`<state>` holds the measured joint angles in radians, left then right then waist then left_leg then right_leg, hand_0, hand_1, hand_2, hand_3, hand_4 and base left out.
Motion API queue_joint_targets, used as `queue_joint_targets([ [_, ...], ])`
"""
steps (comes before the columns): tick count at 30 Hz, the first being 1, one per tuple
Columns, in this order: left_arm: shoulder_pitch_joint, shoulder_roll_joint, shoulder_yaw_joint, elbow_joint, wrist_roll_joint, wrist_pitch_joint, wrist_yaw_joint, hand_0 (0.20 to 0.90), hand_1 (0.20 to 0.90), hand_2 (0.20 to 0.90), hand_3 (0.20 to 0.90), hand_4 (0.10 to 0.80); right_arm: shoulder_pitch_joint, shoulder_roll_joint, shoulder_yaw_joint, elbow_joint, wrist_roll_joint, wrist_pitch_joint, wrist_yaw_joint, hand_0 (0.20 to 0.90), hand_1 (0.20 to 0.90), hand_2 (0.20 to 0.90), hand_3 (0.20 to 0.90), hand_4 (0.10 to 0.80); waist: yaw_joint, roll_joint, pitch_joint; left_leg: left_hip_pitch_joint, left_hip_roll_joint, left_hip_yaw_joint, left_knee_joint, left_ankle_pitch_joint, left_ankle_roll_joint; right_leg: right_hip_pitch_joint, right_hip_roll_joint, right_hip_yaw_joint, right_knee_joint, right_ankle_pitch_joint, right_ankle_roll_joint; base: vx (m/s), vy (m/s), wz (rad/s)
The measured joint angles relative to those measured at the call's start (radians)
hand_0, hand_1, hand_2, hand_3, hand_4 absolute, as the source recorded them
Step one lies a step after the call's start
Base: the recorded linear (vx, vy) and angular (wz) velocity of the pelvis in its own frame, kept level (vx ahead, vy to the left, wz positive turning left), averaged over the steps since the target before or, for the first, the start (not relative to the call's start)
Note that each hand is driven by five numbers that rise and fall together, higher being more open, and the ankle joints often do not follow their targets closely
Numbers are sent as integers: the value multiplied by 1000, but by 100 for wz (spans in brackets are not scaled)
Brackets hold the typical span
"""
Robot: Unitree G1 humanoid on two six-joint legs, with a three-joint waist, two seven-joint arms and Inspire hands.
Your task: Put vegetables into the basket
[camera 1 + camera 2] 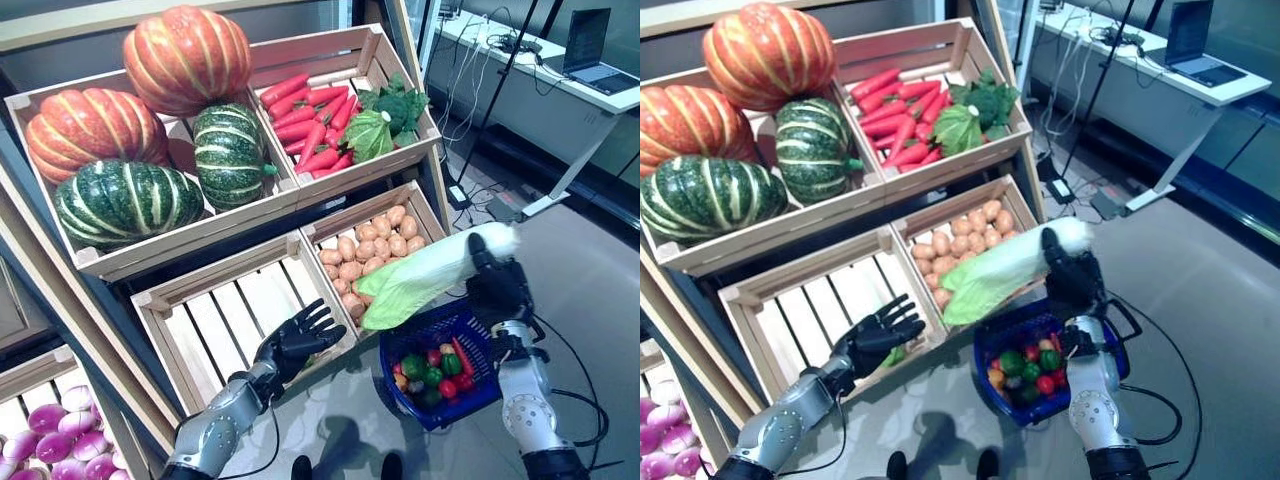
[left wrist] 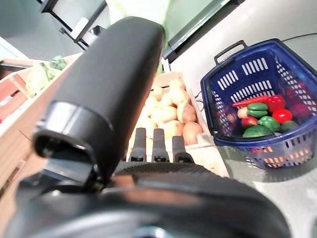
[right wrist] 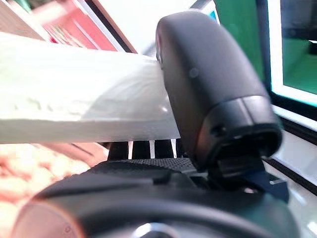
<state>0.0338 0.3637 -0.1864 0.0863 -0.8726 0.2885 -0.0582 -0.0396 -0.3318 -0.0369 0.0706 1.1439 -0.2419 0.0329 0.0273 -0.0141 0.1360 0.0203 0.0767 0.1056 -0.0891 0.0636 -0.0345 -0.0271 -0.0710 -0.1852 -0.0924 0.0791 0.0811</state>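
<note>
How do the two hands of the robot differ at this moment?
The right hand is shut on a cabbage, held above the basket; the left hand is open and holds nothing. The right hand is raised, the left sits lower by the nearly empty crate. Both are dark.

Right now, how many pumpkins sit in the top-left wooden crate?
4: two orange ribbed pumpkins, rear and left; two dark green striped ones, front-left and centre. More may be hidden behind.

Bare slatted wood crates (image 1: 240,300); perforated blue plastic basket (image 1: 470,325).
</note>
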Motion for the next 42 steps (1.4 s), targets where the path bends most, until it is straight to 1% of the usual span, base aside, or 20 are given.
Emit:
queue_joint_targets([
  [4,-4,5,2,0,4,-1,0,900,900,900,900,800,-15,-10,-44,2,-2,-42,-55,300,300,300,300,400,-5,1,35,-17,0,11,0,1,0,-22,2,11,0,6,-2,-177,-55,-9],
  [8,-32,21,1,0,3,-17,0,900,900,900,900,800,-44,-63,-81,28,-71,-54,-134,300,300,300,300,400,-13,-3,104,-56,1,12,2,9,-2,-62,9,14,4,20,-7,-163,-46,-2],
  [9,-35,26,1,-2,3,-26,0,900,900,900,900,800,-46,-73,-82,40,-82,-57,-140,300,300,300,300,400,-12,-4,112,-65,1,12,2,10,-4,-71,10,14,4,21,-8,-166,-41,-1],
  [10,-45,35,2,-3,3,-45,0,900,900,900,900,800,-53,-86,-83,55,-84,-59,-152,300,300,300,300,400,-12,-6,139,-70,1,12,3,12,-5,-77,12,15,4,23,-10,-165,-37,-2],
  [16,-135,79,8,-16,3,-119,-1,900,900,900,900,800,-124,-105,-97,130,-85,-73,-222,300,300,300,300,400,-10,-4,288,-123,6,10,7,25,-10,-125,18,14,4,39,-18,-140,-39,0],
  [20,-201,96,8,-27,3,-157,-2,900,900,900,900,800,-189,-135,-107,220,-83,-106,-270,300,300,300,300,400,-9,-4,342,-180,7,6,13,33,-12,-177,19,10,5,49,-24,-155,-57,3],
  [23,-223,103,8,-30,2,-191,-4,900,900,900,900,800,-212,-141,-112,274,-76,-141,-290,300,300,300,300,400,-7,-1,355,-215,8,3,23,33,-13,-206,19,5,5,51,-26,-121,-84,5],
  [25,-246,123,6,-30,2,-210,-9,900,900,900,900,800,-232,-145,-115,320,-73,-163,-296,300,300,300,300,400,-7,-1,370,-244,8,-6,35,33,-14,-224,18,-12,5,51,-26,-117,-112,14],
  [27,-279,128,4,-31,2,-216,-11,900,900,900,900,800,-246,-155,-120,366,-61,-175,-298,300,300,300,300,400,-5,3,373,-283,8,-20,50,33,-14,-246,18,-21,5,53,-29,-73,-86,20],
  [31,-313,142,-3,-40,-7,-242,-35,900,900,900,900,800,-303,-162,-119,423,-35,-190,-330,300,300,300,300,400,10,4,382,-337,7,-22,74,32,-15,-291,16,-24,12,58,-33,-74,-74,4],
  [33,-335,164,-6,-54,-7,-253,-65,900,900,900,900,800,-361,-168,-120,466,-35,-222,-346,300,300,300,300,400,14,6,383,-392,6,-25,102,32,-15,-344,13,-25,36,59,-34,-73,-78,3],
  [36,-390,166,-10,-56,-9,-261,-77,900,900,900,900,800,-451,-172,-122,515,-36,-248,-388,300,300,300,300,400,19,8,384,-480,3,-36,158,28,-16,-427,4,-30,87,55,-37,-45,-75,2],
  [37,-409,166,-15,-56,-16,-268,-84,900,900,900,900,800,-486,-172,-122,524,-37,-249,-404,300,300,300,300,400,19,9,384,-506,2,-38,173,25,-13,-454,1,-33,102,55,-38,-50,-72,3],
  [40,-459,166,-40,-57,-46,-279,-104,900,900,900,900,800,-545,-172,-122,553,-38,-262,-416,300,300,300,300,400,30,10,384,-569,1,-44,222,21,-8,-516,-6,-32,153,50,-43,-43,-64,1],
  [42,-480,166,-47,-60,-46,-284,-122,900,900,900,900,800,-574,-172,-122,560,-37,-285,-437,300,300,300,300,400,43,10,384,-606,0,-44,258,16,-6,-566,-13,-21,208,34,-45,-24,-41,-5],
])
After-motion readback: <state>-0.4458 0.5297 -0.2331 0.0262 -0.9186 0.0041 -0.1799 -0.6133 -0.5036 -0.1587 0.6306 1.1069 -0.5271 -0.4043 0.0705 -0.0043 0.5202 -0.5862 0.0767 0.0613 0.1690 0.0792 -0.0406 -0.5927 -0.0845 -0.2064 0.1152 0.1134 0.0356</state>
